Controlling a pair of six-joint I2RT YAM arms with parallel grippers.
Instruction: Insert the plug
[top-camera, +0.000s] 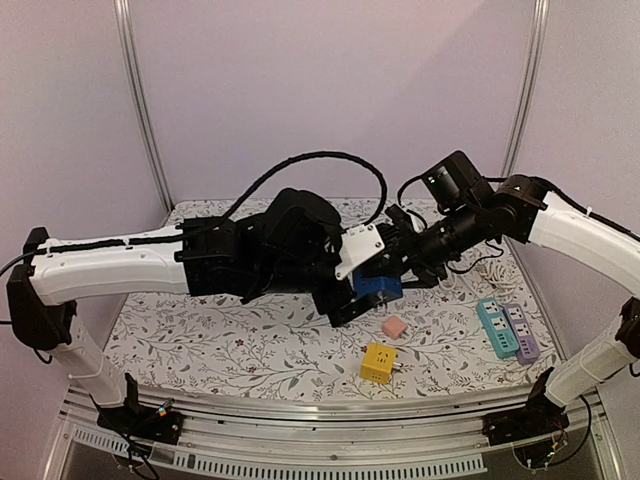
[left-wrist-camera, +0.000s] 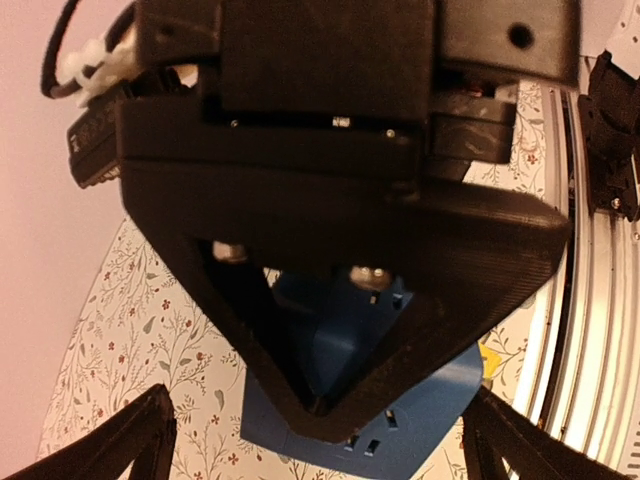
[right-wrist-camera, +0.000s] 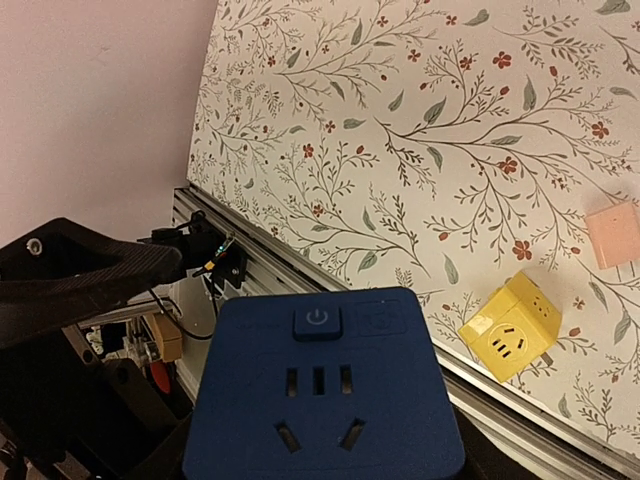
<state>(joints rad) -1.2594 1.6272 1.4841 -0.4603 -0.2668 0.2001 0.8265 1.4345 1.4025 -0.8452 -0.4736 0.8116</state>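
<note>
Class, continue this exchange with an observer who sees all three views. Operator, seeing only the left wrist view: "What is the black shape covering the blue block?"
Observer: The right hand, gripping the blue socket cube.
Operator: What is on the cube's front?
Observer: A power button above the sockets.
Operator: What lies on the table?
Observer: A pink adapter near a yellow cube; a teal power strip and a purple power strip toward its right edge.

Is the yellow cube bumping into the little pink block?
Apart. The right wrist view shows flowery tablecloth plainly between the yellow cube and the pink block.
</note>
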